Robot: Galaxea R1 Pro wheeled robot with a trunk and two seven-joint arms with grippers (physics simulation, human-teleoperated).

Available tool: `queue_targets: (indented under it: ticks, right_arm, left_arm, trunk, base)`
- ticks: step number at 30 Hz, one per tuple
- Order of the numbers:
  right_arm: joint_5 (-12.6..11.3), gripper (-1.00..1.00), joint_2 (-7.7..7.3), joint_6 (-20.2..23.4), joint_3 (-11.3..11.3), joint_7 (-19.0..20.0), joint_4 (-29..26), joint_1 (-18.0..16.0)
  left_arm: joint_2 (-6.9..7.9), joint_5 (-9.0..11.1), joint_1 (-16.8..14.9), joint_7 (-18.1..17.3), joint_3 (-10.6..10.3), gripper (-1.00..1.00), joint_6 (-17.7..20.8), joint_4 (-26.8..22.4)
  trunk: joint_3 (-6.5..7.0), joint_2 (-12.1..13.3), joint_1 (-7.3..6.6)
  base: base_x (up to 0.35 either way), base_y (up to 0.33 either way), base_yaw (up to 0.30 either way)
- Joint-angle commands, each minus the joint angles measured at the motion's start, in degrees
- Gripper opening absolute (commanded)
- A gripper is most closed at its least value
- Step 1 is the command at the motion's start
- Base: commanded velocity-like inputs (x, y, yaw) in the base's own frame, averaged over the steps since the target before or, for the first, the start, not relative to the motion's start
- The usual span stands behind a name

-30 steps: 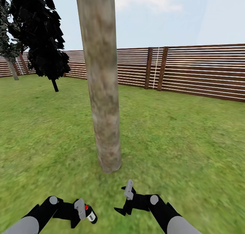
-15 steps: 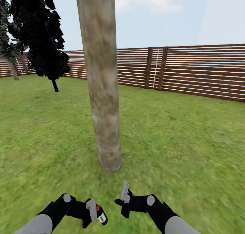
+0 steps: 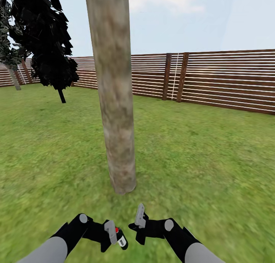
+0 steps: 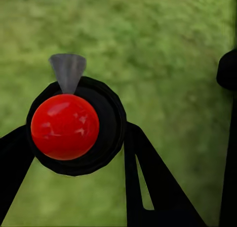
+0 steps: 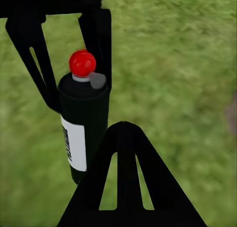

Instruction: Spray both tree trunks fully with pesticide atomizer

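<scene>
I am holding the atomizer [image 3: 121, 240] in the left claw [image 3: 114, 238], its fingers clamped on the dark body below the red top [image 4: 64, 126]. The grey nozzle [image 4: 68, 70] is pointing away from my wrist, and the trunk [image 3: 114, 102] is standing just ahead of the claw and slightly to its right. To spray well, I am judging I should lift the claw, turn the nozzle squarely at the bark, then sweep from base upward. The right claw [image 3: 136, 226] is idling close beside the bottle; I cannot tell its gap. I should be keeping it out of the spray.
</scene>
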Motion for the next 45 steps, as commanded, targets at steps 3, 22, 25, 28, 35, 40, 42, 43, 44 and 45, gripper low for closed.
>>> queue_targets:
  ticks: [3,22,25,28,35,40,42,43,44,45]
  right_arm:
    - [0.56,-1.00,0.01,-0.29,-0.01,-0.05,-0.09,-0.03]
    - [0.56,-1.00,0.01,-0.29,0.01,-0.05,-0.18,-0.06]
    - [0.56,-1.00,0.01,-0.29,0.01,-0.05,-0.18,-0.03]
    - [0.56,-1.00,0.01,-0.29,0.01,-0.05,-0.18,-0.05]
    - [0.56,-1.00,0.01,-0.29,0.01,-0.05,-0.18,-0.06]
    - [0.55,-1.00,0.01,-0.29,0.01,-0.05,-0.18,-0.05]
    - [0.56,-1.00,0.01,-0.29,0.01,-0.05,-0.18,-0.04]
    - [0.56,-1.00,0.01,-0.29,0.01,-0.05,-0.18,-0.05]
    - [0.56,-1.00,0.01,-0.29,0.01,-0.05,-0.18,-0.03]
    - [0.56,-1.00,0.01,-0.29,0.01,-0.05,-0.18,-0.03]
  left_arm:
    - [-0.55,-0.52,-0.02,-0.02,0.09,-1.00,-0.56,-0.05]
    - [-2.80,-6.89,-0.36,0.17,0.25,-1.00,3.18,-2.58]
    - [-3.08,-6.92,-0.37,0.21,0.26,-1.00,3.21,-2.60]
    - [-3.16,-6.89,-0.37,1.11,0.26,-1.00,3.24,-2.60]
    - [-3.80,-6.82,-0.37,2.26,0.26,-1.00,3.22,-2.51]
    - [-4.18,-6.81,-0.37,2.28,0.28,-1.00,3.22,-2.51]
    - [-4.58,-6.81,-0.37,2.28,0.27,-1.00,3.22,-2.51]
    - [-4.72,-6.84,-0.37,2.28,0.27,-1.00,3.22,-2.49]
    - [-4.89,-6.83,-0.37,2.28,0.26,-1.00,3.22,-2.48]
    - [-4.97,-6.82,-0.37,2.28,0.26,-1.00,3.22,-2.50]
  trunk:
    - [-0.05,-0.02,-0.01]
    - [-0.05,-0.02,-0.01]
    - [-0.05,-0.02,-0.01]
    - [-0.05,-0.02,-0.01]
    - [-0.05,-0.02,-0.01]
    - [-0.05,-0.02,-0.01]
    - [-0.05,-0.02,-0.01]
    - [-0.05,-0.02,-0.01]
    - [-0.05,-0.02,-0.01]
    - [-0.05,-0.02,-0.01]
  base:
    - [0.000,0.000,0.000]
    - [0.000,0.000,0.000]
    - [0.000,0.000,0.000]
    - [0.000,0.000,0.000]
    - [0.000,0.000,0.000]
    - [0.000,0.000,0.000]
    - [0.000,0.000,0.000]
    - [0.000,0.000,0.000]
    - [0.000,0.000,0.000]
    - [0.000,0.000,0.000]
